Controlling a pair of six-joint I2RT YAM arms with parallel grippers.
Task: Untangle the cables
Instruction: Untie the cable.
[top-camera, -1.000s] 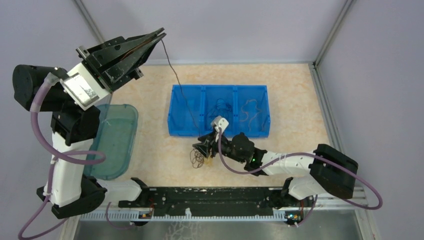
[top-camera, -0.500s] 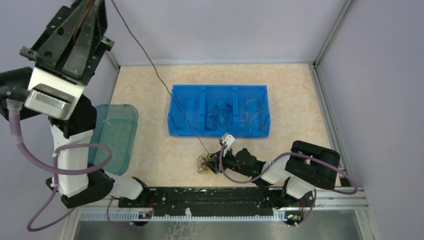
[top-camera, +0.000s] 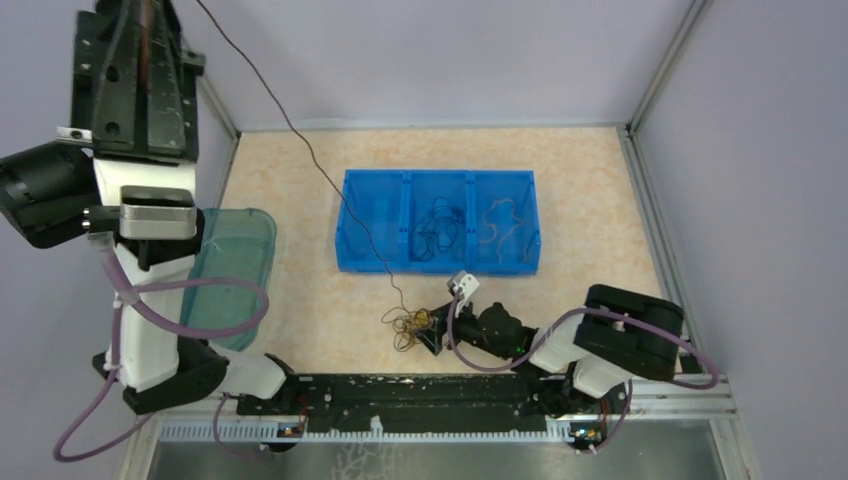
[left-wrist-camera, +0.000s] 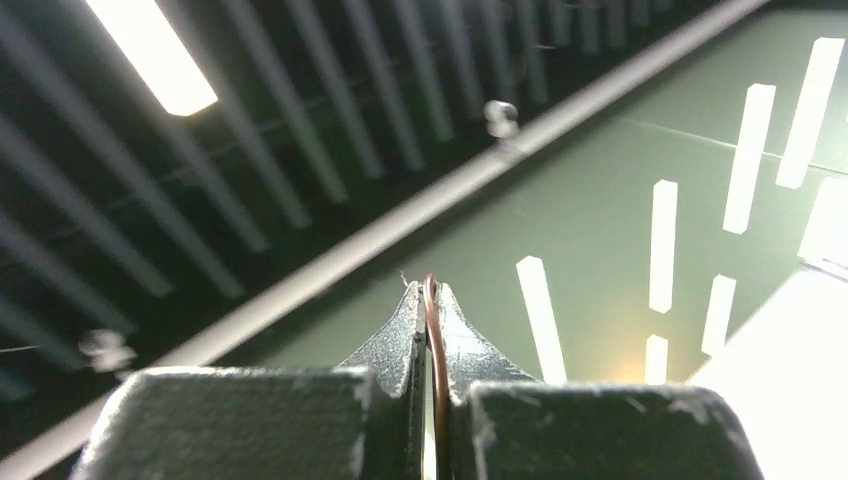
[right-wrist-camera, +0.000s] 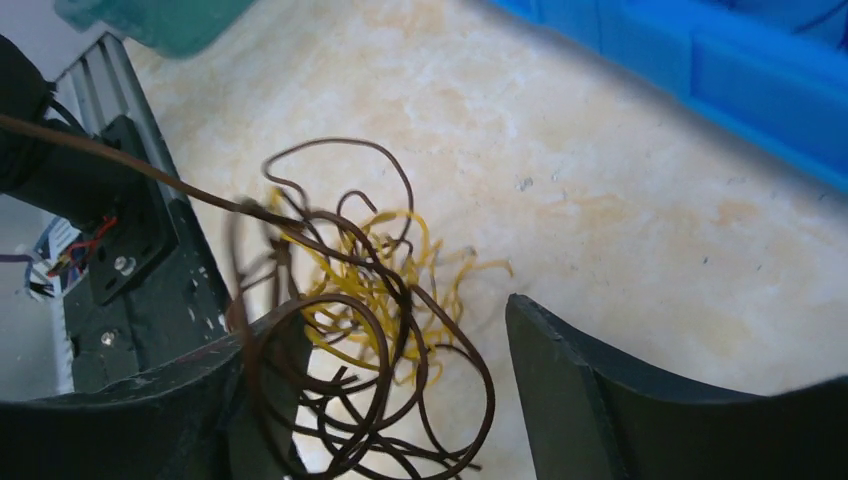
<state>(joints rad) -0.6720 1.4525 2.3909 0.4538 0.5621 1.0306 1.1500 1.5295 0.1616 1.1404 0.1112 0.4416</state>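
A tangle of cables (top-camera: 405, 325), dark brown and yellow loops, lies on the table in front of the blue bin (top-camera: 437, 178). In the right wrist view the tangle (right-wrist-camera: 370, 300) sits between the wide-apart fingers of my open right gripper (right-wrist-camera: 400, 320); a brown loop leans on the left finger (right-wrist-camera: 250, 400). In the top view my right gripper (top-camera: 428, 335) is low, just right of the tangle. One long brown cable (top-camera: 300, 142) runs from the tangle up to my left gripper (top-camera: 148, 12), raised high at the far left. My left gripper (left-wrist-camera: 430, 292) is shut on that cable (left-wrist-camera: 437, 360).
The blue bin has three compartments; black cables (top-camera: 438, 228) lie in the middle one and orange ones (top-camera: 497, 222) in the right one. A teal tray (top-camera: 235, 280) lies at the left by the left arm. The arms' black base rail (top-camera: 420, 395) runs along the near edge.
My left gripper rose and swung left, drawing the long cable out. My right gripper moved down and slightly toward the near edge, and its jaws opened.
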